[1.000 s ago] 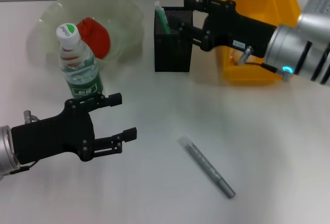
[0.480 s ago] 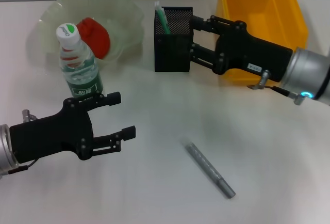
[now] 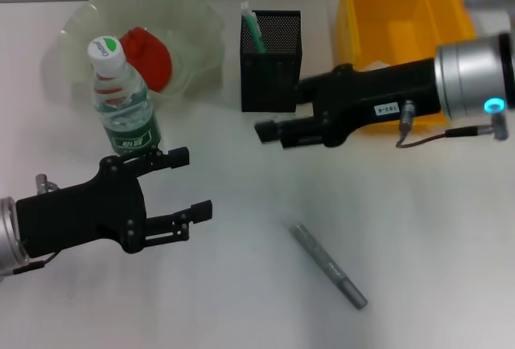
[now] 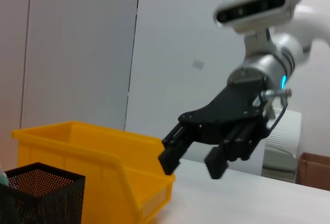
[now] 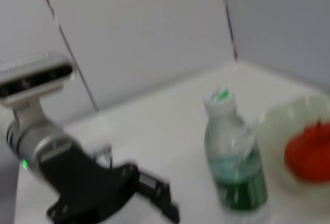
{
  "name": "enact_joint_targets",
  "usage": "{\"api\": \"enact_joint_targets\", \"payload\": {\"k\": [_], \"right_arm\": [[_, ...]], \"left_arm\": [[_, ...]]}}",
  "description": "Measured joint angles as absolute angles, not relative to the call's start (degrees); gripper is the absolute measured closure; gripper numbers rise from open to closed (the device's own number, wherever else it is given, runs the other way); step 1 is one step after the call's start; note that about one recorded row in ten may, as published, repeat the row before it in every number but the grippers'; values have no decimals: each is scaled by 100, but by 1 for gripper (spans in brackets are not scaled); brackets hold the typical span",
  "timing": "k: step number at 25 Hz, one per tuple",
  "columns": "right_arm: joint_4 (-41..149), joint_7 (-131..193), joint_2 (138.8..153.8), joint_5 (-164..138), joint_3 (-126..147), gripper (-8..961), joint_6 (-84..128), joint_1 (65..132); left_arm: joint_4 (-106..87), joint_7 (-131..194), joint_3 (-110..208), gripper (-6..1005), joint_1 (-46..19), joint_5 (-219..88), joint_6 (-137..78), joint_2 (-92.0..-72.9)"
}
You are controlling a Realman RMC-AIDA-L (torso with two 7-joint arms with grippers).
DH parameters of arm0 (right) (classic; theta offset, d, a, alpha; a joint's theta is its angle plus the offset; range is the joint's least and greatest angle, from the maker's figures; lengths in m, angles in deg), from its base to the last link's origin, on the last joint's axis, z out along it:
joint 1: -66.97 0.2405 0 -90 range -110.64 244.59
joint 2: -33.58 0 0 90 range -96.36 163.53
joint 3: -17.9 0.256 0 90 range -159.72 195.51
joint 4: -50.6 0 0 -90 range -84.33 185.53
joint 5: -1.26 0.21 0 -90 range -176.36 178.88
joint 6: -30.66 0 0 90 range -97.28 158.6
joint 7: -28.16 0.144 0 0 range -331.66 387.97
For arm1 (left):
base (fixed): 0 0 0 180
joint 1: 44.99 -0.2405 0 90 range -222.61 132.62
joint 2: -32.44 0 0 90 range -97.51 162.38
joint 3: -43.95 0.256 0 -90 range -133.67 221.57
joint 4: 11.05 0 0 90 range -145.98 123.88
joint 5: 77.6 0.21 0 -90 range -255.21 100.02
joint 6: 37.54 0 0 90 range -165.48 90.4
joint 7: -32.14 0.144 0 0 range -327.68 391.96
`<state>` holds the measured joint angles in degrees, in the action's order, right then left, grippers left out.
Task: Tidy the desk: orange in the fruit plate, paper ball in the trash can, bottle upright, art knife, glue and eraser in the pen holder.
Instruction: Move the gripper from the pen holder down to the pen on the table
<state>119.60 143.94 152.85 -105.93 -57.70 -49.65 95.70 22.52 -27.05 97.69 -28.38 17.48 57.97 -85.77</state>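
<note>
The orange [image 3: 150, 58] lies in the pale-green fruit plate [image 3: 79, 19] at the back left. In front of the plate the bottle [image 3: 122, 100] stands upright. The mint-green art knife [image 3: 253, 29] sticks out of the black mesh pen holder [image 3: 271, 63]. On the table at the front lies the grey glue [image 3: 327, 264]. My right gripper [image 3: 265, 129] hovers in front of the pen holder; in the left wrist view the right gripper [image 4: 191, 162] is open and holds nothing. My left gripper [image 3: 193, 180] stands open just in front of the bottle. Eraser and paper ball are out of view.
The yellow trash can [image 3: 402, 7] stands at the back right, beside the pen holder, with my right forearm across its front. In the right wrist view the bottle [image 5: 234, 172] and the orange [image 5: 309, 154] show beyond my left gripper [image 5: 111, 195].
My right gripper has drawn away from the pen holder's top, moving forward and left over the table and turning edge-on. The left arm has stayed put.
</note>
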Motion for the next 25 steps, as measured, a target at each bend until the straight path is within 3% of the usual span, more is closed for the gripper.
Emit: {"api": "enact_joint_targets", "payload": {"k": [4,11,25], "right_arm": [[12682,16313,15281,-12116,-5743,387,-6025,10383],[12751,17559,15278,-13135,-5791,396,-6823,11217],[11125,18748,15317,-13980,-6330,413,-7228,12517]], "left_arm": [[2252,-2686,9769,180,-2864,1750,5795,-8584],[2252,-2684,9777,180,-2894,1751,5802,-8586],[2252,-2670,9818,180,-2890,1750,5818,-8595]]}}
